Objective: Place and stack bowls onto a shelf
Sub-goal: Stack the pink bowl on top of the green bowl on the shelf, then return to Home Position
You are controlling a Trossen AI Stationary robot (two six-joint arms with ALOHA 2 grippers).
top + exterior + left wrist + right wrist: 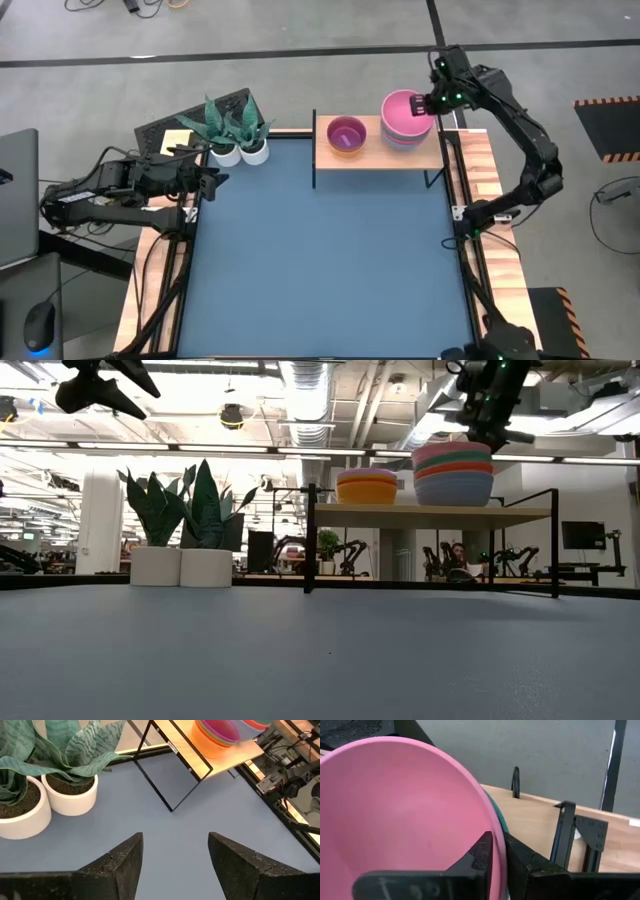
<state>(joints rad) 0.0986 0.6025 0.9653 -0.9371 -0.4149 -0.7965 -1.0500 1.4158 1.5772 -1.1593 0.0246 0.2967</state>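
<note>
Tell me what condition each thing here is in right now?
Pink bowl: top of the larger stack on the shelf, rim between the fingers of the right gripper.
Purple bowl: top of the smaller stack, upright.
Left gripper: open, empty, above the table's left edge.
Plant pots: upright, side by side.

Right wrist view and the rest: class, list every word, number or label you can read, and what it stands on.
Right gripper: pale scratched marks on its body, too faint to read.
Shelf: small white sticker on its edge, too small to read.
No other text can be read in any view.
</note>
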